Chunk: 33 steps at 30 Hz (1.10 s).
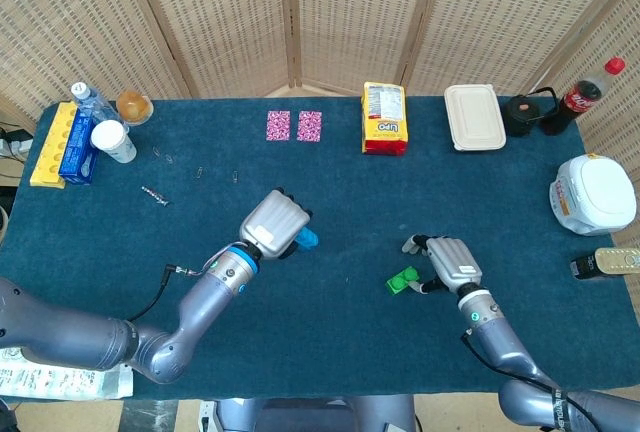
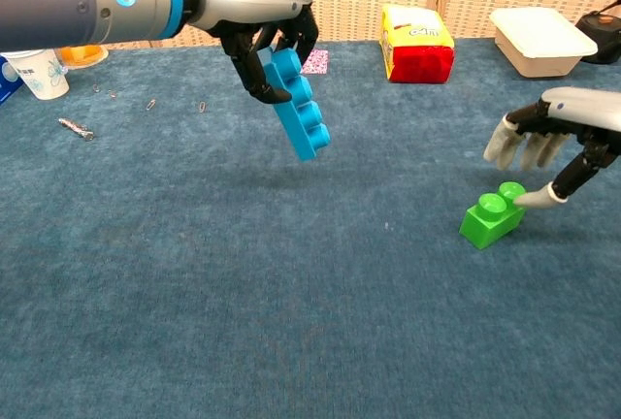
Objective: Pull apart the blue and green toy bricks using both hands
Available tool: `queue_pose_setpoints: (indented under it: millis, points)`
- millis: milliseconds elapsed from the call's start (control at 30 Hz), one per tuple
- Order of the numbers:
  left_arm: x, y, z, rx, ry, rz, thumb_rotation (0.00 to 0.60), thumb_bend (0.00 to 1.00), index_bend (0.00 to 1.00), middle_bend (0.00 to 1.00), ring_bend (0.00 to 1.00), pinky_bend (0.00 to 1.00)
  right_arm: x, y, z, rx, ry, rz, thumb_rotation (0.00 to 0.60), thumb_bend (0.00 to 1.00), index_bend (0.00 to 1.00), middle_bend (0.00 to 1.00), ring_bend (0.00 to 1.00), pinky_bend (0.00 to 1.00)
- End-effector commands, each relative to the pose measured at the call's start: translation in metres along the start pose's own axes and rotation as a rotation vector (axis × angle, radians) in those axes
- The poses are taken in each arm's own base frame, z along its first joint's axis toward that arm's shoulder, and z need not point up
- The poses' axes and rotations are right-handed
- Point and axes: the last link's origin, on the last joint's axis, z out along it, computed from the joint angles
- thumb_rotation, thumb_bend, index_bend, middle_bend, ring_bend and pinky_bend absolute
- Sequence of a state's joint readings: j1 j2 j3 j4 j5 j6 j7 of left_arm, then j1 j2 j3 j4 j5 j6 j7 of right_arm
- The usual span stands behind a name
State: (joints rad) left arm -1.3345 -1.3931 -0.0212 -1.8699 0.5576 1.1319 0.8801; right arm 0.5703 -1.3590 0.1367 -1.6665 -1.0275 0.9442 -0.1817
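blue plastic first: the blue toy brick hangs above the cloth, clamped at its top end in the left hand, its long axis tilted with the free end pointing down toward 5 o'clock in the chest view. in the head view only a small blue tip shows past the knuckles of that hand; the rest is hidden under it.

the green toy brick sits on the blue tablecloth, well apart from the blue one and off at 4 o'clock from it. the right hand is spread above it, fingers loose and gripping nothing, one pale fingertip touching or just beside the brick's studs; which of the two cannot be told. in the head view the green brick lies at 8 o'clock from the right hand, just beside it.

judging by this, the bricks are already separated. the blue one remains to be put down, and the left hand alone carries it. the right wrist is cut off at the chest view's edge.
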Motion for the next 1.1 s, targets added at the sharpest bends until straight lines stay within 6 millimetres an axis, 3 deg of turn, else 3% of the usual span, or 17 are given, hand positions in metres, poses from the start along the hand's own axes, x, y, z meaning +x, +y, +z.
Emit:
queue_pose_setpoints:
  millis: [33,300,500,567,633,700,800,967,1100]
  points:
    - [-0.005,-0.002,-0.003,0.011,0.003,-0.035,0.49,0.44,0.72,0.6,0.49,0.46,0.008,0.0,-0.003,0.005,0.026,0.005,0.6,0.26,0.32,0.35,0.37,0.3]
    - [-0.02,-0.001,-0.007,0.033,0.033,-0.131,0.492,0.44,0.72,0.6,0.49,0.46,0.025,0.003,-0.011,0.003,0.075,0.005,0.6,0.26,0.32,0.35,0.37,0.3]
    - [-0.043,0.01,-0.002,0.043,0.096,-0.225,0.491,0.41,0.72,0.6,0.48,0.45,0.034,0.01,-0.018,-0.014,0.099,0.005,0.6,0.26,0.32,0.35,0.37,0.3]
    - [-0.062,0.021,-0.001,0.022,0.031,-0.254,0.496,0.36,0.63,0.55,0.4,0.41,0.037,0.016,-0.021,-0.029,0.103,-0.003,0.6,0.26,0.32,0.35,0.37,0.3]
    - [-0.067,0.023,0.0,0.019,-0.011,-0.271,0.492,0.29,0.42,0.43,0.26,0.32,0.04,0.017,-0.022,-0.034,0.105,0.0,0.6,0.26,0.32,0.35,0.37,0.3]
    - [-0.068,0.023,0.0,0.02,-0.026,-0.277,0.446,0.22,0.19,0.3,0.16,0.24,0.042,0.018,-0.022,-0.036,0.108,0.001,0.6,0.26,0.32,0.35,0.37,0.3]
    - [-0.069,0.021,-0.001,0.026,-0.031,-0.284,0.333,0.17,0.05,0.21,0.1,0.2,0.044,0.019,-0.022,-0.036,0.112,-0.001,0.6,0.26,0.32,0.35,0.37,0.3]
    - [-0.068,0.014,-0.006,0.045,-0.048,-0.305,0.094,0.12,0.0,0.11,0.0,0.16,0.046,0.019,-0.022,-0.037,0.116,0.005,0.6,0.26,0.32,0.35,0.37,0.3]
    - [-0.064,-0.002,-0.012,0.086,-0.029,-0.324,0.05,0.12,0.0,0.1,0.0,0.15,0.047,0.022,-0.022,-0.045,0.119,0.011,0.6,0.26,0.32,0.35,0.37,0.3]
